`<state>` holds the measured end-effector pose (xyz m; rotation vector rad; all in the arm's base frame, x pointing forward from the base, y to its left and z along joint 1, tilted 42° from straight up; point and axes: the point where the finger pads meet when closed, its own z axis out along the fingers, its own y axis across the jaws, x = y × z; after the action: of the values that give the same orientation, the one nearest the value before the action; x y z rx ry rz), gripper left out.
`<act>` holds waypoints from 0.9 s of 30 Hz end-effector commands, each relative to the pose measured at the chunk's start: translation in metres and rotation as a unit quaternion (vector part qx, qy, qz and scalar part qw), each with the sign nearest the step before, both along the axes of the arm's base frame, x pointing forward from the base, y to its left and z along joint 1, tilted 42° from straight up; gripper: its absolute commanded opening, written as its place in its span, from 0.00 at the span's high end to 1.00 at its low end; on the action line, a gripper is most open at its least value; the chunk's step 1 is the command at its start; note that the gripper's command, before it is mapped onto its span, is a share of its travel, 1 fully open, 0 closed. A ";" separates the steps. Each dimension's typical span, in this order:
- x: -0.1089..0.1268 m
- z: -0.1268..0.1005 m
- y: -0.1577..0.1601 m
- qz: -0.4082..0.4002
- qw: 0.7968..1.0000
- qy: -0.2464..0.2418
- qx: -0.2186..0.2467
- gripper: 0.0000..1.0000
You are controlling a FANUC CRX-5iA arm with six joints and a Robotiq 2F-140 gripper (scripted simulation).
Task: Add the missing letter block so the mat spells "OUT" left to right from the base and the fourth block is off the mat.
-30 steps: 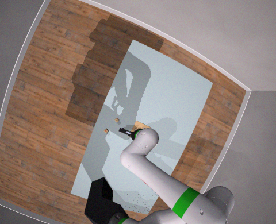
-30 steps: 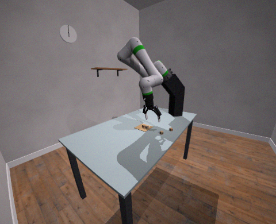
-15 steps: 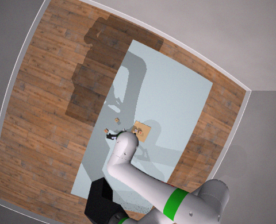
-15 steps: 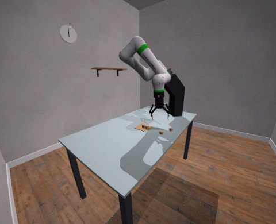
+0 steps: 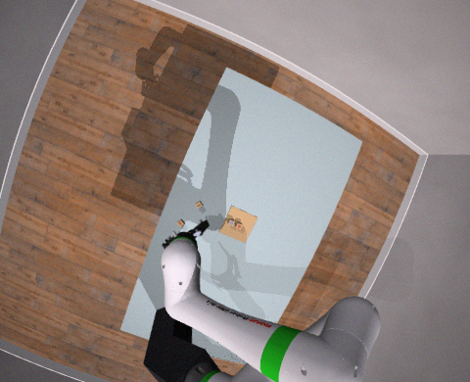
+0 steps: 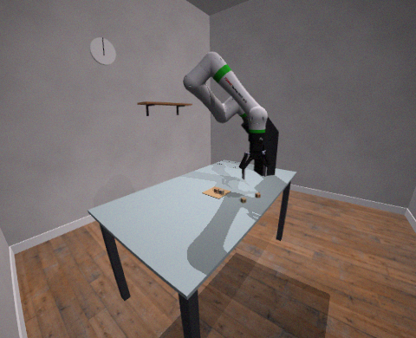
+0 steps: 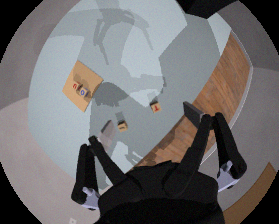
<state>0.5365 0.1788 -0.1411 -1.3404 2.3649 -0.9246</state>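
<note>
A small tan mat (image 5: 236, 236) (image 6: 207, 192) (image 7: 79, 72) lies on the pale table (image 5: 284, 147) (image 6: 156, 217). Two letter blocks (image 5: 231, 221) (image 5: 240, 226) (image 6: 217, 190) (image 7: 75, 87) (image 7: 85, 92) sit close together on the mat. Two more blocks lie off the mat, toward the table's edge: one (image 5: 199, 204) (image 6: 243, 200) (image 7: 123, 124) and another (image 5: 180, 222) (image 6: 257, 195) (image 7: 154, 104). I cannot read any letters. My gripper (image 5: 202, 227) (image 6: 251, 168) (image 7: 148, 117) is open and empty. It hangs well above the table, roughly over the two loose blocks.
The robot's black base (image 5: 171, 343) (image 6: 270, 149) stands at the table's end near the blocks. The table's long edge (image 7: 190, 96) runs close to the loose blocks, with wooden floor (image 5: 78, 196) below. A shelf (image 6: 165, 104) and a clock (image 6: 102, 50) hang on the wall.
</note>
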 end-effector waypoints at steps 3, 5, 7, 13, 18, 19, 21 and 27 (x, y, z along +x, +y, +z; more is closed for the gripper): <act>-0.018 -0.011 0.026 0.080 0.996 0.010 -0.039 0.00; -0.019 -0.011 0.026 0.082 0.996 0.010 -0.040 0.00; -0.019 -0.011 0.026 0.082 0.996 0.010 -0.040 0.00; -0.019 -0.011 0.026 0.082 0.996 0.010 -0.040 0.00; -0.019 -0.011 0.026 0.082 0.996 0.010 -0.040 0.00; -0.019 -0.011 0.026 0.082 0.996 0.010 -0.040 0.00; -0.019 -0.011 0.026 0.081 0.996 0.010 -0.039 0.00; -0.018 -0.011 0.026 0.064 0.998 0.001 -0.027 0.00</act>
<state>0.5180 0.2047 -0.1522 -1.5269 2.2263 -0.9640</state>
